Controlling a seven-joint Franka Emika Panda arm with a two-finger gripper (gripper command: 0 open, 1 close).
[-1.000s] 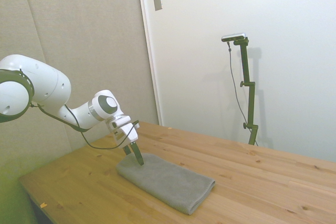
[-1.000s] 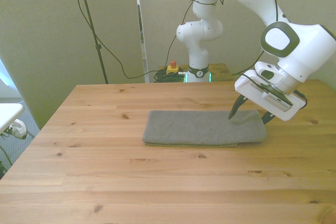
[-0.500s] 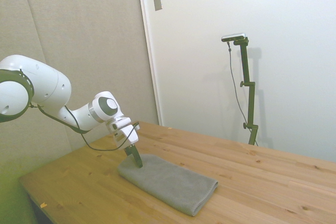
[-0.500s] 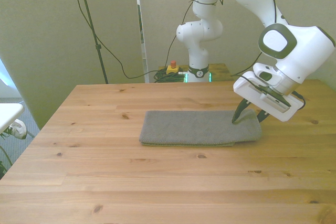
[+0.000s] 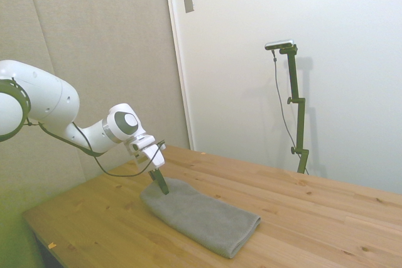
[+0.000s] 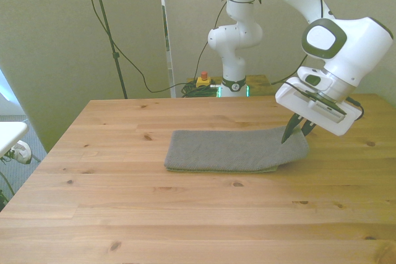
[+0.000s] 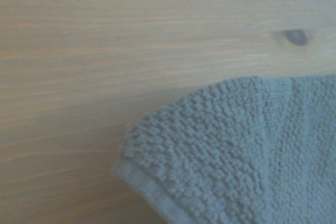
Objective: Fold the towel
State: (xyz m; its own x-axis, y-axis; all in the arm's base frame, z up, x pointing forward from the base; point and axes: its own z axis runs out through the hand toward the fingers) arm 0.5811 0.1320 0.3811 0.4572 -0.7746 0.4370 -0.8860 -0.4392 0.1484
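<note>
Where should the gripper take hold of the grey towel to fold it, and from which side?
Probably at the towel's short end on the front view's right, where the gripper already is. Come down from above and pinch the top layer at the far corner; the wrist view shows that corner's hem raised off the table, and the towel's length runs away from it, free to fold over.

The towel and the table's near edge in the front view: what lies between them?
Nothing: in the front view, bare wooden table runs from the towel to that edge.
</note>
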